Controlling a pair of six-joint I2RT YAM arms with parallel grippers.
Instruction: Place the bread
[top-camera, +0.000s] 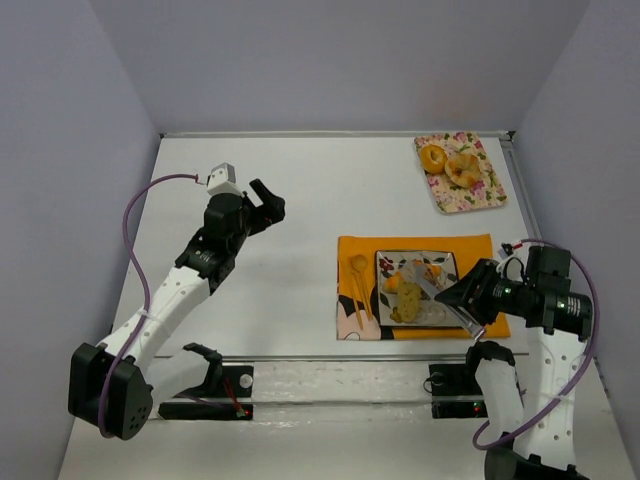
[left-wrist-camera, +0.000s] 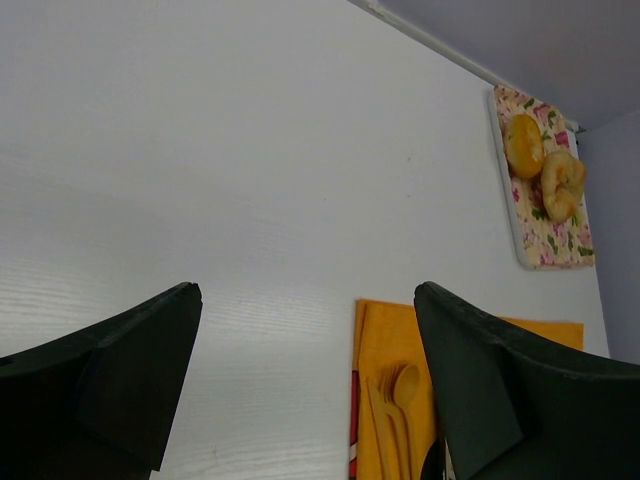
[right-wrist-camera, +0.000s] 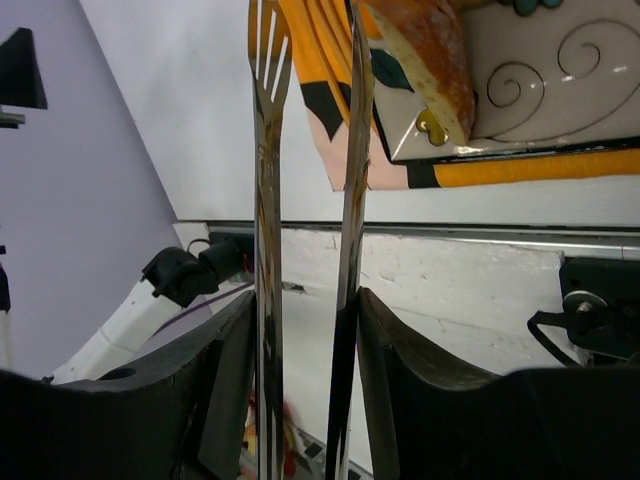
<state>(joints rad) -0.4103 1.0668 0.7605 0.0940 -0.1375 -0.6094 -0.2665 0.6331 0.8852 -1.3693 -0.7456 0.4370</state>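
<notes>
A square patterned plate (top-camera: 443, 262) lies on an orange napkin (top-camera: 470, 245). On it sit the golden-orange croissant (top-camera: 428, 270) and the flatter tan slice (top-camera: 404, 309). My right gripper (top-camera: 472, 297) holds metal tongs (top-camera: 440, 296) whose arms reach over the plate's near side, their tips apart. In the right wrist view the gripper (right-wrist-camera: 305, 300) clamps the tongs (right-wrist-camera: 268, 150); a brown-orange bread piece (right-wrist-camera: 435, 50) lies on the plate (right-wrist-camera: 540, 90) just right of them, untouched. My left gripper (top-camera: 268, 205) hovers open and empty over the bare table, left of the napkin (left-wrist-camera: 305, 290).
Wooden cutlery (top-camera: 357, 285) lies on the napkin's left part, also in the left wrist view (left-wrist-camera: 395, 400). A floral tray (top-camera: 490, 190) at the back right holds a round bun (top-camera: 433, 157) and a ring pastry (top-camera: 462, 168). A metal rail (top-camera: 330, 368) runs along the near edge.
</notes>
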